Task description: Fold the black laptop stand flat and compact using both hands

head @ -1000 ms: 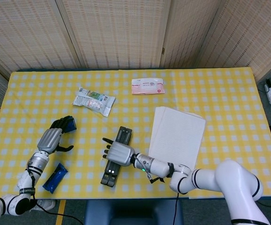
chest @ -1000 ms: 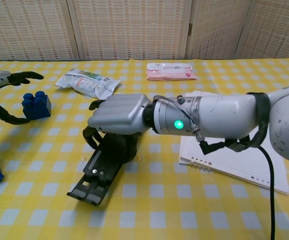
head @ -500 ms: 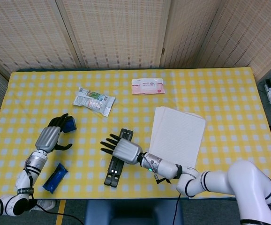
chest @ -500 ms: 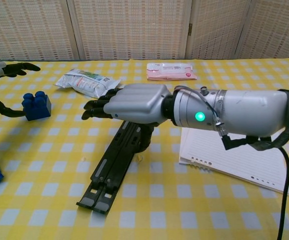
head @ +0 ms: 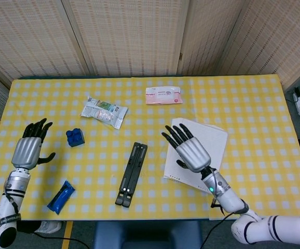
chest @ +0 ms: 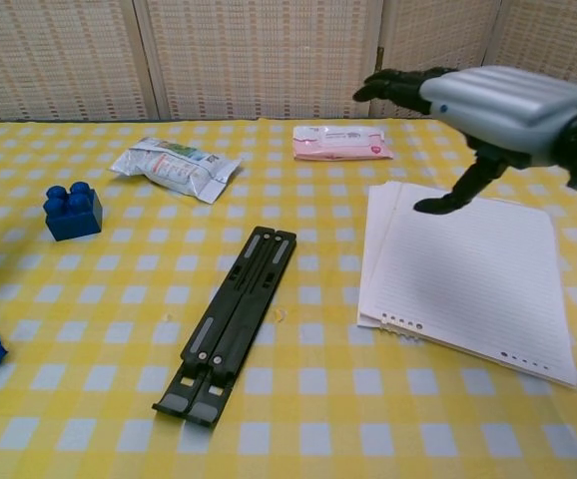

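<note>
The black laptop stand lies folded flat as a narrow bar on the yellow checked tablecloth, near the front edge. No hand touches it. My right hand hovers above the white paper, right of the stand, its fingers spread and holding nothing. My left hand is raised at the table's left edge, fingers spread and empty, well left of the stand. In the chest view only a dark fingertip of it shows at the left border.
A blue toy block sits left of the stand. A blue wrapper lies near the front left edge. A silver snack packet, a pink wipes pack and sheets of white paper lie further back and right.
My right hand lifted off the stand and moved right, above the paper. The stand stayed closed flat. My left hand drew back left, away from the blue block.
</note>
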Tool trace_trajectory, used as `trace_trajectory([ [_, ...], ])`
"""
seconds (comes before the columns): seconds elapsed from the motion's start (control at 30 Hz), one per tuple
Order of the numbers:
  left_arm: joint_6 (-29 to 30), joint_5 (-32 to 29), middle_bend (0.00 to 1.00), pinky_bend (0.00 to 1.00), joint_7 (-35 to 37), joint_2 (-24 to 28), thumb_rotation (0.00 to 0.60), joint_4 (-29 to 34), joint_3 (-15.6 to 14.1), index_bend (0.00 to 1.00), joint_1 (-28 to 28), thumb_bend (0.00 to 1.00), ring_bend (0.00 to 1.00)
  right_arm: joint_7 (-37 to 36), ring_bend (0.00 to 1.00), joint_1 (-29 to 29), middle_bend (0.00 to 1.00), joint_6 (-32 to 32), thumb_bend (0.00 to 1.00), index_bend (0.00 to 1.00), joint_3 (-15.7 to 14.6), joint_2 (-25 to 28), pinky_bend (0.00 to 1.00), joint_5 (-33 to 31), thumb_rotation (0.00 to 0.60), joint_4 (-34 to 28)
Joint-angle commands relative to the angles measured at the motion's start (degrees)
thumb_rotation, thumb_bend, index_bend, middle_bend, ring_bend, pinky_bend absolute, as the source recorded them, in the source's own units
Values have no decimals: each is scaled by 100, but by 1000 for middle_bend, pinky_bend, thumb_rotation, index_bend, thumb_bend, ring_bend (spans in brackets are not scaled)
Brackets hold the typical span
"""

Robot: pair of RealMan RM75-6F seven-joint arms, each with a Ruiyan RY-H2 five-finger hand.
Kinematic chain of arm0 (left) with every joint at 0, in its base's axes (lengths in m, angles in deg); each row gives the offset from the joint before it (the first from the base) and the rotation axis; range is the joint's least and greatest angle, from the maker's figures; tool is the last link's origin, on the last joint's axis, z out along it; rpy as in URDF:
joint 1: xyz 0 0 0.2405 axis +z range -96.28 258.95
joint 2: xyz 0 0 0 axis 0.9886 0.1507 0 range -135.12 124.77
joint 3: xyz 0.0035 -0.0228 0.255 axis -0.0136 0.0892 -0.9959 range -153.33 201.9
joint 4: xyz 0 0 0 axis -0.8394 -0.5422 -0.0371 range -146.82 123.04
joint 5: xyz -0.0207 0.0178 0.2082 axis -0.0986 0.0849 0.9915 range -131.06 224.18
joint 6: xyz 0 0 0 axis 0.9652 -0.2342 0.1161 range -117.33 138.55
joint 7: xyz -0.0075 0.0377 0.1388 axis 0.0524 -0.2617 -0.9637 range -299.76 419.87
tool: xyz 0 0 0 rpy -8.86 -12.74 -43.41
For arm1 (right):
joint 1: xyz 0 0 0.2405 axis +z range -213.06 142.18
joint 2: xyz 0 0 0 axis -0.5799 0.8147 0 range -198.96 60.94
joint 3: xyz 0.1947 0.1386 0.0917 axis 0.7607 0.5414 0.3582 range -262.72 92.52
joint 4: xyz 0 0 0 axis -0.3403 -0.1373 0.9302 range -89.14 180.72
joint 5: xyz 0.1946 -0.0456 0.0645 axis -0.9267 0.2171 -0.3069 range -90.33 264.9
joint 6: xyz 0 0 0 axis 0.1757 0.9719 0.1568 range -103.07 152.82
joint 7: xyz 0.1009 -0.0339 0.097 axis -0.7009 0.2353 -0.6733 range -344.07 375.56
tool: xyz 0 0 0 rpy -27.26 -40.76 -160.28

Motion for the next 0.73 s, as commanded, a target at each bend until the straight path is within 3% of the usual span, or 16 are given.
trace_trajectory([
  [0.03,384,43,15,0,-138,203,600,204,-93,126,303,286,0,60,17,-710,1,-728,249,0,-202,577,0,-138,600,-621],
  [0.23,1030,304,15,0,-250,390,600,491,-301,118,775,286,0,-339,0,-1525,0,-1449,249,0,-537,1168,0,143,600,-863],
  [0.47,1750,810,15,0,-259,530,600,806,-654,106,1370,286,0,-1105,0,-2538,0,-2220,249,0,-883,1383,0,494,600,-558],
  [0.73,2038,1215,15,0,-303,536,600,1037,-936,105,1748,286,0,-1731,0,-3120,0,-2490,249,0,-904,1409,0,748,600,-228],
])
